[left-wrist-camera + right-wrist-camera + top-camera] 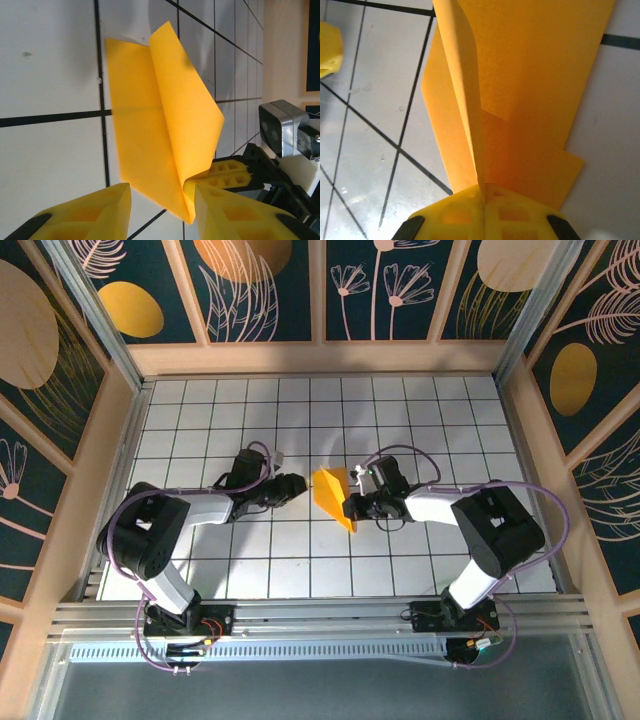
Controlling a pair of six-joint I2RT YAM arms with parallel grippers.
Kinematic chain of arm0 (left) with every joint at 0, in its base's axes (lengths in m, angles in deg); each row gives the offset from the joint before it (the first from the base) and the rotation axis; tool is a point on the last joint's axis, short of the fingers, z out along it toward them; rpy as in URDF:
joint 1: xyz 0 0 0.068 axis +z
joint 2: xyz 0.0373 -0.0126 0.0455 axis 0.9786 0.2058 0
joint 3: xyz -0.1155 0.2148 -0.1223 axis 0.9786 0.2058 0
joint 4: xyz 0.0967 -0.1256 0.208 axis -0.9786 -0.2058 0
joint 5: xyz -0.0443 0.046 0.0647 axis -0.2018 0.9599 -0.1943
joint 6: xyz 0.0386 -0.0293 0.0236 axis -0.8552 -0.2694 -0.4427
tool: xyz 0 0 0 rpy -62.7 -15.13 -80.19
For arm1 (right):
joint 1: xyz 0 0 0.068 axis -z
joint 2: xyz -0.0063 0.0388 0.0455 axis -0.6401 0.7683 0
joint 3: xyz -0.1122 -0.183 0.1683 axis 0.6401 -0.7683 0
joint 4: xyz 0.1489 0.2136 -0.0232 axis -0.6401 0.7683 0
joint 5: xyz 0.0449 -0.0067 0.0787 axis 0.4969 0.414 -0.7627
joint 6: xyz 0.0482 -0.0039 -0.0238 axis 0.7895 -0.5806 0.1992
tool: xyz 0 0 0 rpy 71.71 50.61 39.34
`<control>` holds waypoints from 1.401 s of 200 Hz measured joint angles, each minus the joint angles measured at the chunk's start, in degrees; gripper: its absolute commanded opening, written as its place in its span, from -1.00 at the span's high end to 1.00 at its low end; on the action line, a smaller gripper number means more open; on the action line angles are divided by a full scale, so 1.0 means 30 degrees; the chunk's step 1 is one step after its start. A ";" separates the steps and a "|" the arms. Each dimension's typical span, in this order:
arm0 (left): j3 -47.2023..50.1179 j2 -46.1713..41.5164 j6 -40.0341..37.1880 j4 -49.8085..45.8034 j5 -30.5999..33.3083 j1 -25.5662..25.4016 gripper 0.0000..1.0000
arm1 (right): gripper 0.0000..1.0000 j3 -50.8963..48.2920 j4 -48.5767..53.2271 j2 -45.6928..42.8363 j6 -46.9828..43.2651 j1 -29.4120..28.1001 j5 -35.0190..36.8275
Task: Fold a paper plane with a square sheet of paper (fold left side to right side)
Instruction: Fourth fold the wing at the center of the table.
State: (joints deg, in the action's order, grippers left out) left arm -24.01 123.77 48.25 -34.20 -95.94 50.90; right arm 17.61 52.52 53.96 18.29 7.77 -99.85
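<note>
While the right gripper (352, 508) pinched the half-folded paper (333, 492) at table (200, 410) centre, the left gripper (298, 485) hovered half-open at its 9 o'clock; best to sweep the crease flat, edges aligned.

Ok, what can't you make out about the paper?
- Top view: the paper is too small to count its folds.
- Right wrist view: its far end is cut off by the frame's top edge; the right fingers hide the pinched strip.
- Left wrist view: the raised flap hides what's beneath.

paper plane (335, 496): orange-yellow | table (250, 410): white, black grid | walls (400, 290): dark floral
</note>
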 measured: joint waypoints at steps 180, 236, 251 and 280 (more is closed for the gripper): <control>-0.4728 0.3665 0.0270 -0.2273 0.1734 -0.2477 0.16 | 1.00 -0.1042 -0.2361 0.1049 0.0911 0.1239 -0.3147; -0.5901 0.4728 -0.0204 -0.3789 0.2244 -0.2863 0.14 | 1.00 -0.1071 -0.2543 0.1173 0.0911 0.1311 -0.3359; -0.6171 0.4881 -0.0350 -0.4080 0.2419 -0.2936 0.14 | 1.00 -0.1071 -0.2594 0.1217 0.0911 0.1319 -0.3424; -0.6630 0.5049 -0.0678 -0.4663 0.2769 -0.2987 0.15 | 1.00 -0.1071 -0.2616 0.1246 0.0911 0.1326 -0.3519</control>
State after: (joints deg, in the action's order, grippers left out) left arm -43.90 138.91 46.22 -48.19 -87.64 41.94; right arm 14.40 44.68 57.70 21.03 11.75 -110.41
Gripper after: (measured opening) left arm 0.428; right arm 0.047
